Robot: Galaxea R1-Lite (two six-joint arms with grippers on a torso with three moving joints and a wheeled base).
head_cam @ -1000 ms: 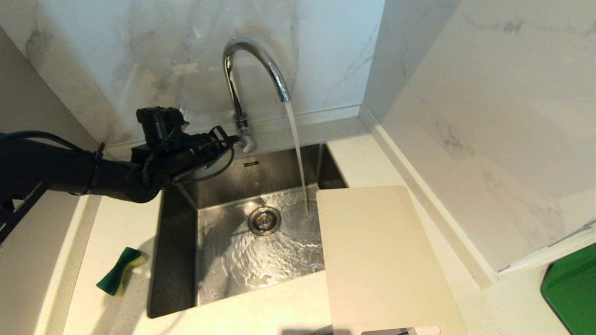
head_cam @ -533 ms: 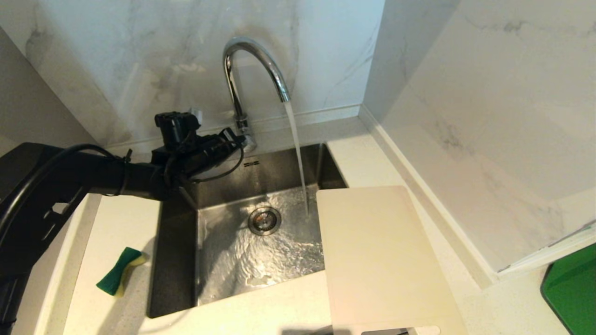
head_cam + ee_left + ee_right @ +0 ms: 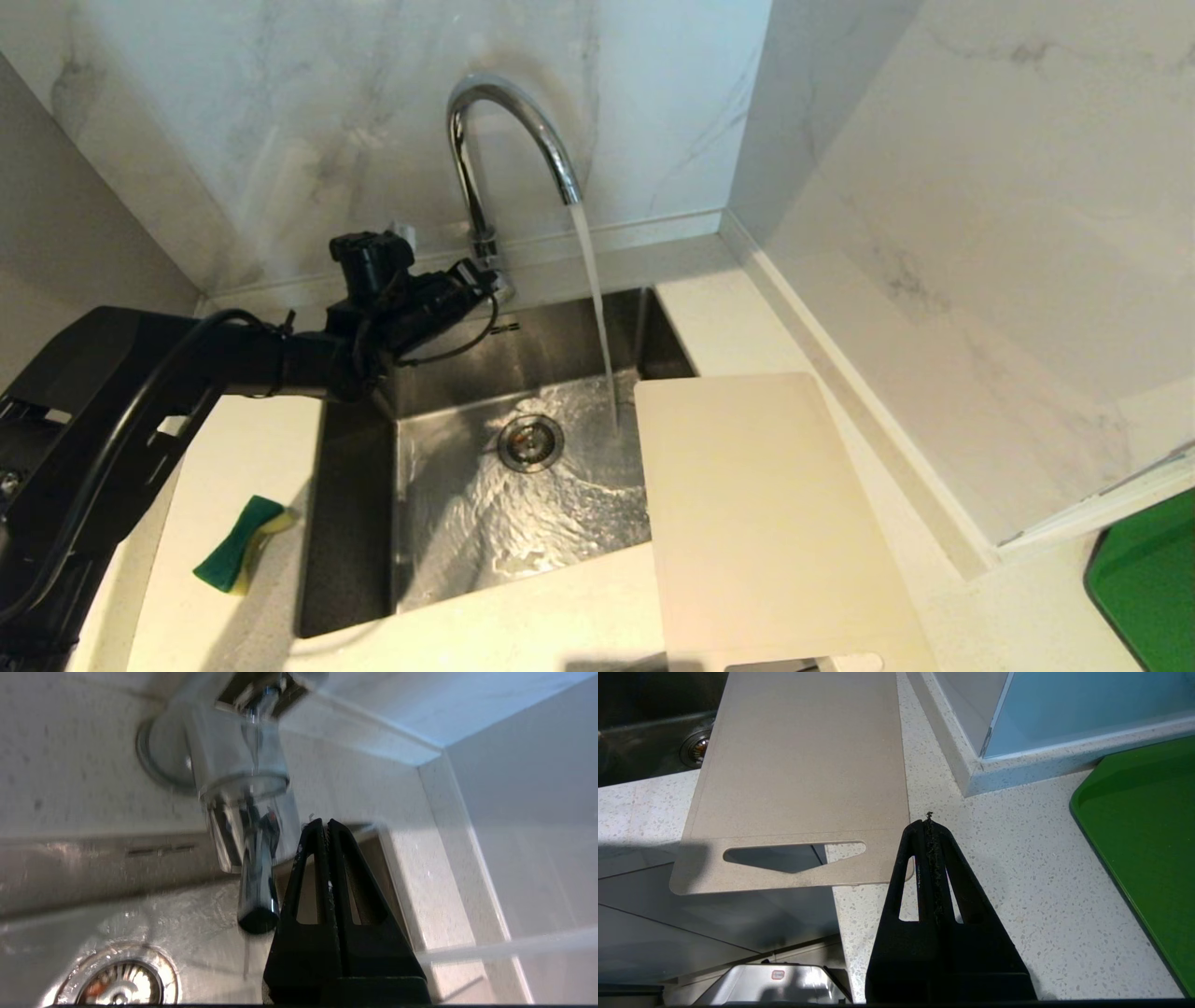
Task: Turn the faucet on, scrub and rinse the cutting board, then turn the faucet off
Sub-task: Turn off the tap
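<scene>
While water is running from the faucet (image 3: 509,121) into the sink (image 3: 355,523), the left gripper (image 3: 325,823), clenched and empty, is sitting just beside the lever (image 3: 256,882).
Board (image 3: 766,523): lying well apart, bridging sink edge and counter, dry.
Sponge (image 3: 238,543): lying left of the sink.
Right gripper (image 3: 929,821): clenched, idling by the board's slot.
Advice: clear the lever sideways without nudging it.

White marble-veined walls (image 3: 280,121) meet in a corner behind a pale speckled countertop (image 3: 1017,896). A steel sink (image 3: 355,523) sits sunk into it, gleaming under bright light.
</scene>
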